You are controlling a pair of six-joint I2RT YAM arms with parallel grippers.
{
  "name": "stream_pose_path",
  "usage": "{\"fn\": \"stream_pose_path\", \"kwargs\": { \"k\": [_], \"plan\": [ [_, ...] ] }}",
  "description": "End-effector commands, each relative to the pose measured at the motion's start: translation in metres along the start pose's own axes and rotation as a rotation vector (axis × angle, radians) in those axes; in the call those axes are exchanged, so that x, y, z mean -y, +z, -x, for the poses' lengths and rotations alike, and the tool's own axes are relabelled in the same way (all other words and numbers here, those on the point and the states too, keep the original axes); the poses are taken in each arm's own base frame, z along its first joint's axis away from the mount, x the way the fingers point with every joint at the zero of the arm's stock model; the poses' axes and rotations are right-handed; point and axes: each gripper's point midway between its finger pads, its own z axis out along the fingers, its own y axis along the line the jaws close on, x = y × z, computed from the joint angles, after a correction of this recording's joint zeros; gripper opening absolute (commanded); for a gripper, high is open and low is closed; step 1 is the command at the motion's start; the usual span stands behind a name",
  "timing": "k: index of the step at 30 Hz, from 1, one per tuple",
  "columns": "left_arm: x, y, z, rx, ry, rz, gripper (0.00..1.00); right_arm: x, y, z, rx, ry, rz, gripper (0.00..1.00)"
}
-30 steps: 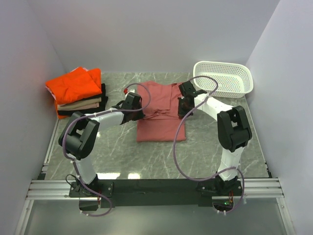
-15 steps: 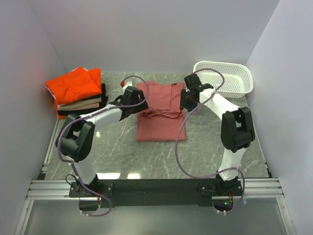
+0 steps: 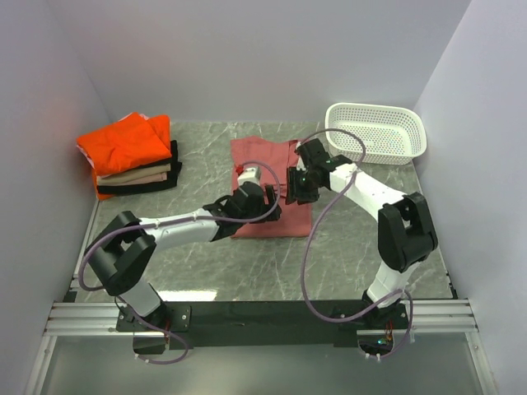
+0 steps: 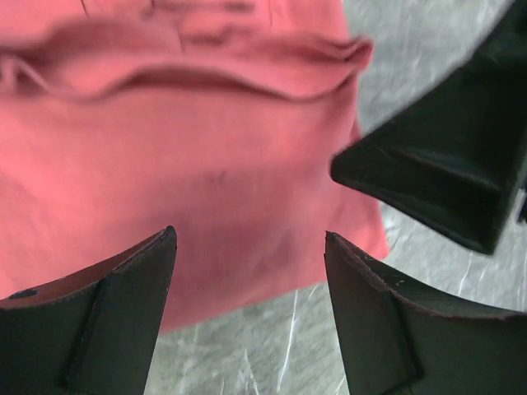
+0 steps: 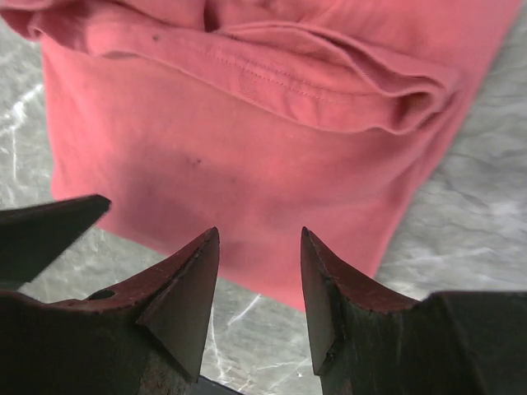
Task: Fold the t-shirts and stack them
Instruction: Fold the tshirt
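The marble table (image 3: 247, 255) lies nearest me, bare grey between my bases and the cloth. Past it, my left gripper (image 4: 251, 271) hangs over the near edge of the red shirt (image 4: 206, 164) with its jaws spread wide and nothing between them. My right gripper (image 5: 259, 280) is just beside it, to the right, over the same near part of the shirt. Its jaws are parted less widely and also hold nothing. From above, the two grippers sit close together. Neither one touches the cloth.

The red shirt lies flat at mid-table, with a folded ridge running across it just beyond my fingers.

At the far left is a stack with the orange shirt (image 3: 123, 146) on top, the beige shirt (image 3: 140, 173) under it and the black shirt (image 3: 140, 185) at the bottom. At the far right stands the white basket (image 3: 377, 132).
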Motion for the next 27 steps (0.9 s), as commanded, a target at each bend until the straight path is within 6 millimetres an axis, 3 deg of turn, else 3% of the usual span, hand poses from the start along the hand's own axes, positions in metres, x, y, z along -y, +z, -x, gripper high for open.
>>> {"fn": "stream_pose_path", "kwargs": {
  "k": [1, 6, 12, 16, 20, 24, 27],
  "plan": [
    [0.013, 0.005, -0.002, 0.037, -0.058, -0.06, 0.78, -0.012, 0.013, -0.002, -0.02, -0.001, 0.071, 0.51],
    [0.015, 0.017, -0.041, -0.029, -0.034, -0.071, 0.78, -0.017, 0.037, -0.006, -0.086, -0.01, 0.098, 0.51],
    [0.0, 0.018, -0.069, -0.067, -0.01, -0.018, 0.78, -0.011, 0.063, 0.007, -0.119, -0.006, 0.047, 0.51],
    [-0.014, 0.017, -0.083, -0.089, -0.009, 0.006, 0.78, -0.008, 0.068, 0.03, -0.086, -0.003, -0.002, 0.51],
    [-0.025, 0.013, -0.1, -0.119, -0.021, 0.02, 0.78, 0.009, 0.073, 0.057, -0.035, 0.016, -0.104, 0.51],
    [-0.022, 0.008, -0.109, -0.128, -0.019, 0.011, 0.78, 0.023, 0.073, 0.085, 0.03, 0.041, -0.185, 0.51],
    [-0.018, 0.004, -0.113, -0.136, -0.013, 0.004, 0.78, 0.022, 0.063, 0.106, 0.08, 0.043, -0.207, 0.51]
  ]
}}
